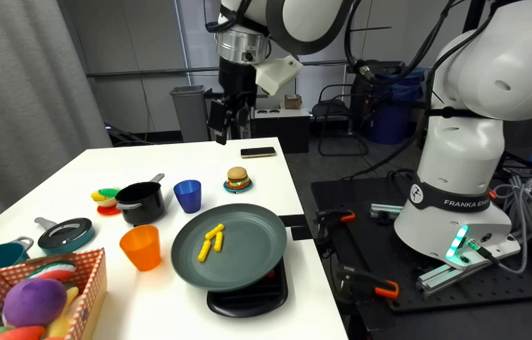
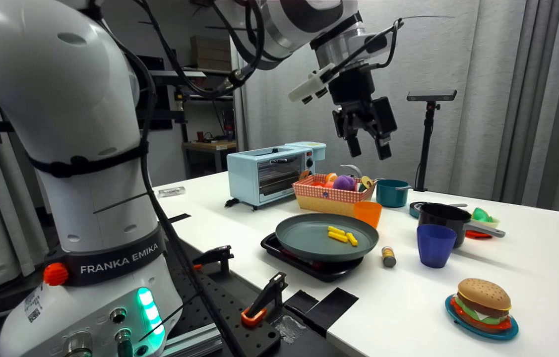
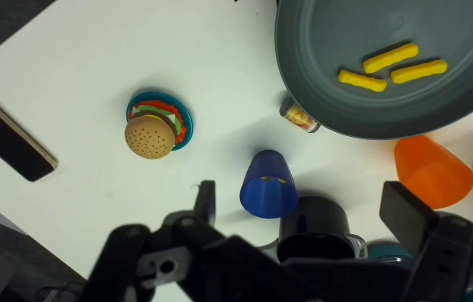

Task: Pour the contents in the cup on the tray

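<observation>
The blue cup [image 1: 188, 196] stands upright on the white table beside the black pot; it also shows in an exterior view [image 2: 435, 246] and in the wrist view [image 3: 268, 199]. In the wrist view, bits of yellow contents [image 3: 281, 180] show inside the cup; the rest is hidden by its wall. The dark grey-green tray [image 1: 252, 245] [image 2: 304, 239] sits on a black stand. Three yellow pieces [image 1: 204, 250] [image 2: 338, 237] [image 3: 419, 71] lie in it. My gripper [image 2: 368, 148] is open and empty, high above the table. Its fingers [image 3: 305, 209] are wide apart in the wrist view.
An orange cup [image 1: 141, 247] stands beside the tray, and a black pot [image 1: 140, 203] beside the blue cup. A small bottle [image 2: 388, 257] lies near the tray. A toy burger [image 2: 484, 305], a phone [image 1: 257, 152], a basket [image 2: 329, 201] and a toaster oven [image 2: 274, 173] are also on the table.
</observation>
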